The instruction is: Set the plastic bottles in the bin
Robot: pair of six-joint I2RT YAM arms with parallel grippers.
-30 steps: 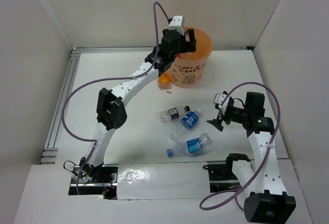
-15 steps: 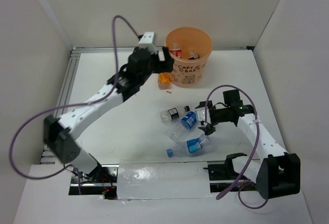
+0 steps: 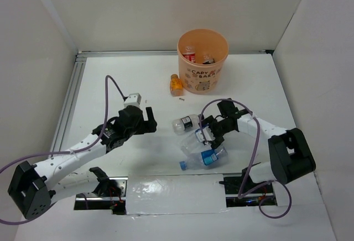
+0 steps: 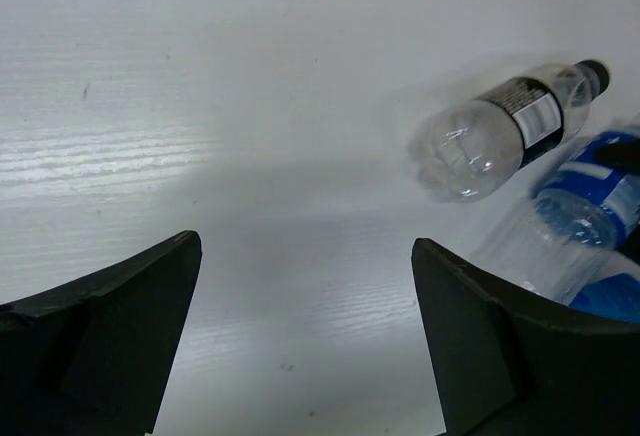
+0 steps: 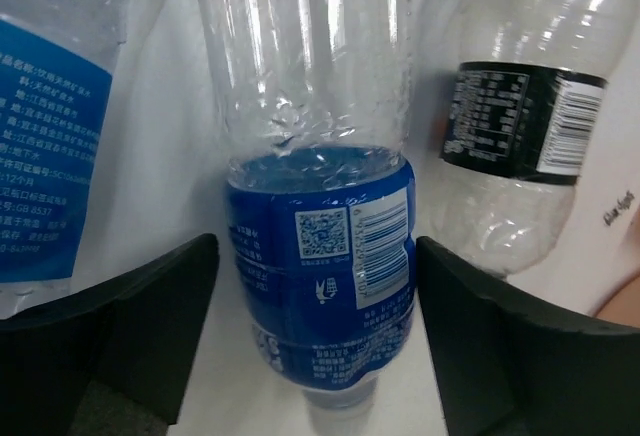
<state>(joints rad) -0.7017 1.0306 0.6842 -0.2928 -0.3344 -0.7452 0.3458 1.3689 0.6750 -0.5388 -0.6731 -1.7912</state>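
1. Blue-label bottle (image 5: 320, 216): clear crinkled body, blue lbl w/ QR + barcode. Lying on table (image 3: 110, 86), mid-right, btwn fingers of R gripper (image 5: 315, 246).
2. R jaws apart, one each side of it; pad contact can't be told.
3. Just beside: black-label bottle (image 5: 520, 146), clear, dark cap. Other side: second blue-label bottle (image 3: 209, 157), blue cap.
4. Far centre: bin (image 3: 202, 80), translucent orange, "CAPY BARA" lettering, red-label bottle (image 3: 189, 54) inside. Stubby orange bottle (image 3: 176, 85) just left of it.
5. L gripper (image 4: 305, 256) wide open, empty, over bare table left of the cluster.

A white table (image 3: 127, 80) with a metal rail (image 3: 65, 114) sits between 3 white walls (image 3: 138, 9).
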